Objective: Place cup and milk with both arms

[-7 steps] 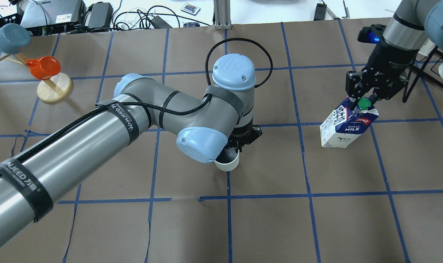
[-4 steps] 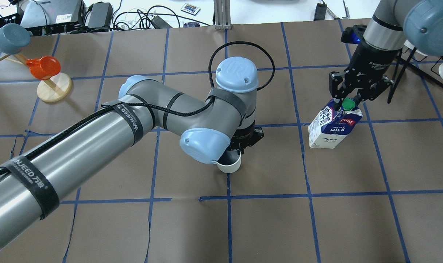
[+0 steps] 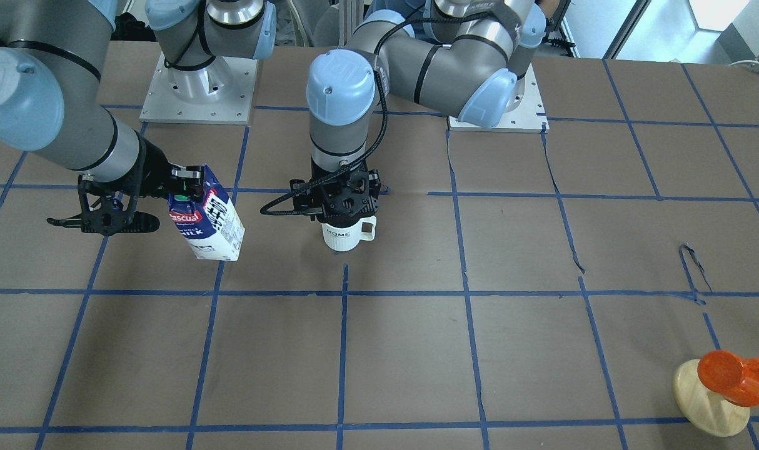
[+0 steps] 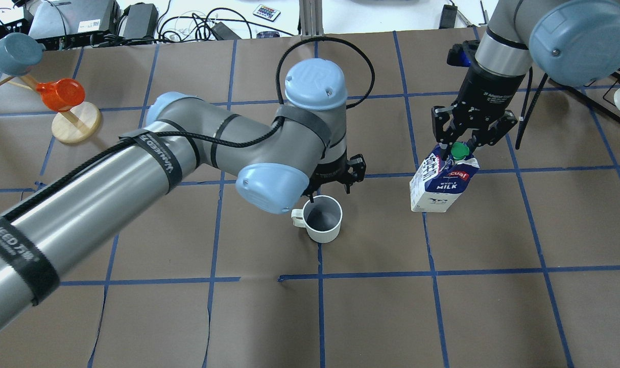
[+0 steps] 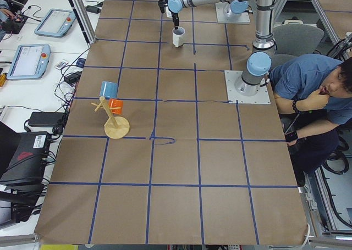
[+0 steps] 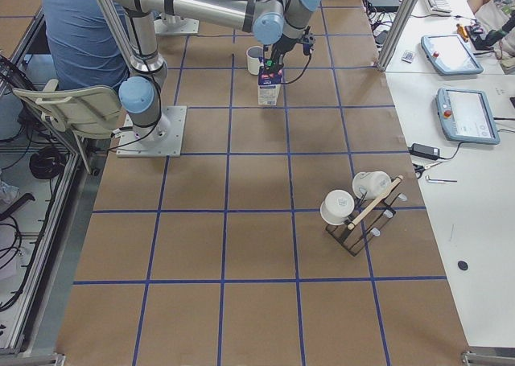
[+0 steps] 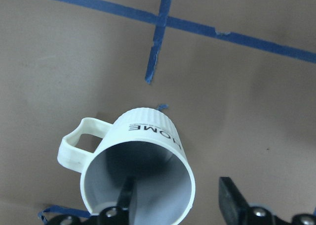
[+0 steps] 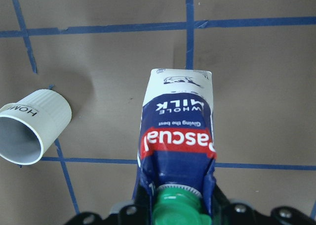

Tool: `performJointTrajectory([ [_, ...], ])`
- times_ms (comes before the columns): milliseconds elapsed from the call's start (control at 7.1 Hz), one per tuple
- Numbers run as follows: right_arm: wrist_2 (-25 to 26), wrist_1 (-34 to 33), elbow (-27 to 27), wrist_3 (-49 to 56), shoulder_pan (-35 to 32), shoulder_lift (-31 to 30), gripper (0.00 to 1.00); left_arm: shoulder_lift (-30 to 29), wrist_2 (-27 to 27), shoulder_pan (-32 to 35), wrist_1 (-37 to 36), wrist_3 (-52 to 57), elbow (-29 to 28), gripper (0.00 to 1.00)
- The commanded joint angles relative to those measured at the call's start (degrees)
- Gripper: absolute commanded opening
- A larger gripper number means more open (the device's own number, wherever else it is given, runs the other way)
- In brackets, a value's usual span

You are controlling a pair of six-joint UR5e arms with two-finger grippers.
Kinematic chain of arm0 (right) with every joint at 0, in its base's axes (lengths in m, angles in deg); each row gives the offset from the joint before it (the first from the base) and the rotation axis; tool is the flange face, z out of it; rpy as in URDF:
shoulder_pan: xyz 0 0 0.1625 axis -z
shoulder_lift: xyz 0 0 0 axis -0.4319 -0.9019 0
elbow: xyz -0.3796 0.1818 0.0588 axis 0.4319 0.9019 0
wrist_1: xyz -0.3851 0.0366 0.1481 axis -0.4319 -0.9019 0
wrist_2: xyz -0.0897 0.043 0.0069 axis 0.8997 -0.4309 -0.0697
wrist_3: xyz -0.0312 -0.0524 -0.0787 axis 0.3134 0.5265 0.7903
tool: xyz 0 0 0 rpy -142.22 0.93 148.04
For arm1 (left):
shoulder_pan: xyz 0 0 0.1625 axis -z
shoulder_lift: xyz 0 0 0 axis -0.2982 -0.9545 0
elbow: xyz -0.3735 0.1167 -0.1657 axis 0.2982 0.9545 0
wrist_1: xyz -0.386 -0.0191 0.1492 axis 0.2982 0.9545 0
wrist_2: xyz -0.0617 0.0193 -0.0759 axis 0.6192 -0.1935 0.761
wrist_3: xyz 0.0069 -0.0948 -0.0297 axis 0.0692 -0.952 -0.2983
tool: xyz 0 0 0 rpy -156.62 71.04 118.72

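The white cup [image 4: 323,220] marked "HOME" stands upright on the brown table near the middle, handle to the overhead view's left; it also shows in the front view [image 3: 345,234]. My left gripper [image 7: 175,205] hovers just over it, open, with both fingers above the rim, not touching the wall. My right gripper [image 4: 460,148] is shut on the top of the milk [image 4: 443,181] by its green cap. The carton hangs tilted to the cup's right, its bottom close to the table. In the right wrist view both milk [image 8: 177,121] and cup [image 8: 34,131] show.
A wooden stand [image 4: 75,122] with an orange cup [image 4: 60,94] and a blue one stands at the far left. A black rack with white cups [image 6: 358,205] stands at the right end. Cables and boxes line the far edge. A person [image 5: 313,96] sits behind the robot.
My right arm has carried the milk leftward toward the cup. My left wrist has drawn back, so the cup, half hidden before, now shows whole with its handle.
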Motion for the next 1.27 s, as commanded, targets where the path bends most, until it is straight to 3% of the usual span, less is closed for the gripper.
performJointTrajectory([
  [0,-0.6,0.2,-0.2,-2.5,-4.3,0.0,0.15,5.4,-0.2,-9.1,17.9,15.6,-10.0,1.0],
  [141,-0.6,0.0,-0.4,-6.7,-7.3,0.2,0.15,7.5,0.0,-13.6,23.8,21.5,-13.4,1.0],
  [282,-0.7,-0.1,-0.4,-7.9,-9.4,0.7,0.15,10.1,-0.4,-16.7,25.0,25.7,-13.5,1.0],
  [704,-4.3,-3.2,-0.5,-15.7,-13.2,3.1,0.16,18.5,-0.2,-25.8,24.9,35.0,-7.2,1.0],
  [1127,-4.3,-7.4,-3.4,-15.8,-14.4,3.8,0.16,18.1,0.2,-26.6,22.3,35.6,-6.9,1.0],
])
